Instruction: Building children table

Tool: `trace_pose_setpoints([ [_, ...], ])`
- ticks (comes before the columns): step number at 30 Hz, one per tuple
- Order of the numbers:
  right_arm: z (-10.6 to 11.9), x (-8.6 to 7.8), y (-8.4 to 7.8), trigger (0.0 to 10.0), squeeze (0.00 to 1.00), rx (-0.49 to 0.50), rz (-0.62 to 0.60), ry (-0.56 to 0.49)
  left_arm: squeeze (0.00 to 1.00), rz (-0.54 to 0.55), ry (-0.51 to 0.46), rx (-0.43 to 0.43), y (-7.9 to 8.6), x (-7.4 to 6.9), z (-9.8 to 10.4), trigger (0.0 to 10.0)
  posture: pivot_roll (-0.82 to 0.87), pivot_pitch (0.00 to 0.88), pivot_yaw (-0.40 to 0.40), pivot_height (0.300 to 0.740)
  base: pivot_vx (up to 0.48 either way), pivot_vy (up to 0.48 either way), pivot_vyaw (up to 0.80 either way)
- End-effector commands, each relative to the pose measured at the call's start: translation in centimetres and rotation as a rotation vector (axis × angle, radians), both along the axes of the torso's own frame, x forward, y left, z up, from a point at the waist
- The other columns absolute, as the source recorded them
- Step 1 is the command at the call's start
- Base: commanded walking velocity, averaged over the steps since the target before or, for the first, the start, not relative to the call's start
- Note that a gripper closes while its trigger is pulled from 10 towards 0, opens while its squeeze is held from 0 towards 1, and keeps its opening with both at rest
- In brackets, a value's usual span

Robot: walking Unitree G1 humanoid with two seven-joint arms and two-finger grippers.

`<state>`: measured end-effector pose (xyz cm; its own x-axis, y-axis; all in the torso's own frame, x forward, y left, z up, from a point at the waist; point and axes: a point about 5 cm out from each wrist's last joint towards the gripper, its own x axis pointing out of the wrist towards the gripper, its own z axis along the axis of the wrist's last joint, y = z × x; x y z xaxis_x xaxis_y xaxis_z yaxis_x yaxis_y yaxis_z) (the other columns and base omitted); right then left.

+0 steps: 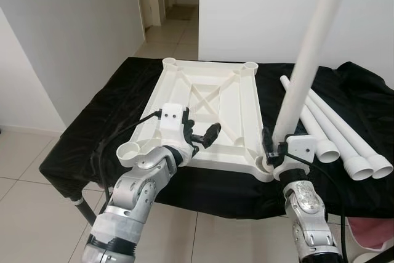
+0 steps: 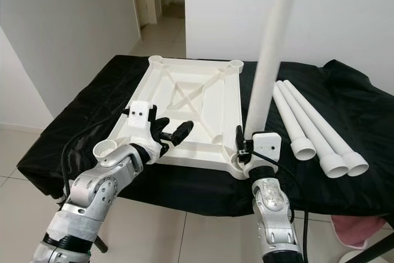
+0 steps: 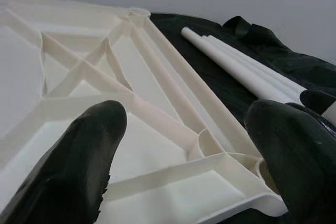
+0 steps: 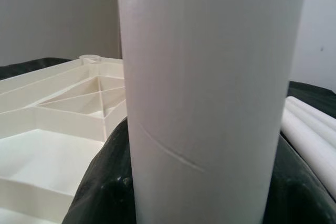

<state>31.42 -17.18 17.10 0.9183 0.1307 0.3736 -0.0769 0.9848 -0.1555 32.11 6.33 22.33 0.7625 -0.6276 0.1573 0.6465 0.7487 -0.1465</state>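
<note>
Standing nearly upright at the lower right of the left eye view, a white table leg (image 1: 306,60) is clamped low down by the right gripper (image 1: 275,150), its foot in the air to the right of the near right corner socket of the upturned white tabletop (image 1: 209,112), which lies in the middle of the frame on a black cloth (image 1: 92,130). Left of centre, the left gripper (image 1: 203,137) hovers over the tabletop's near edge with fingers (image 3: 79,166) parted, grasping nothing. Three spare legs (image 1: 332,130) lie side by side on the cloth at the right.

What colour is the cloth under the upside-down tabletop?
Black. The cloth lies beneath the cream-white tabletop, clearest in the left eye view.
</note>
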Motion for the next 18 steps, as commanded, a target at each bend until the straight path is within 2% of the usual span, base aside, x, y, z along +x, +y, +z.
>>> trace_pose_setpoints([
  [1,-1.7,-0.2,0.2,10.0,0.0,-0.019,0.036,0.071,0.0,-0.182,-0.087,0.04,-0.5,-1.1,0.1,10.0,-0.05,0.032,0.05,0.74,0.0,0.0,0.0],
  [4,-1.9,-0.4,0.5,10.0,0.0,-0.031,0.083,0.073,0.0,-0.202,-0.125,0.056,-0.2,-1.5,0.0,10.0,-0.04,0.035,0.05,0.74,0.0,0.0,0.0],
  [6,-2.2,-0.5,0.7,10.0,0.0,-0.035,0.107,0.078,0.0,-0.212,-0.091,0.061,0.0,-1.4,-0.5,10.0,-0.04,0.035,0.05,0.74,0.0,0.0,0.0],
  [7,-2.5,-0.6,0.9,10.0,0.0,-0.051,0.137,0.086,0.0,-0.213,-0.063,0.092,0.0,-1.3,-0.9,10.0,-0.04,0.046,0.056,0.74,0.0,0.0,0.0],
  [12,-3.7,-1.2,1.3,10.0,0.0,-0.094,0.22,0.106,0.0,-0.196,-0.04,0.133,0.2,-1.1,-1.4,10.0,-0.03,0.075,0.054,0.74,0.0,0.0,0.0],
  [17,-4.7,-1.2,0.9,10.0,0.0,-0.074,0.231,0.139,0.0,-0.205,0.004,0.128,0.3,-1.6,-1.6,10.0,-0.02,0.101,0.055,0.74,0.0,0.0,0.0],
  [18,-4.8,-0.9,0.8,10.0,0.0,-0.045,0.223,0.149,0.0,-0.197,0.009,0.119,0.3,-1.5,-1.6,10.0,-0.02,0.111,0.056,0.74,0.0,0.0,0.0],
])
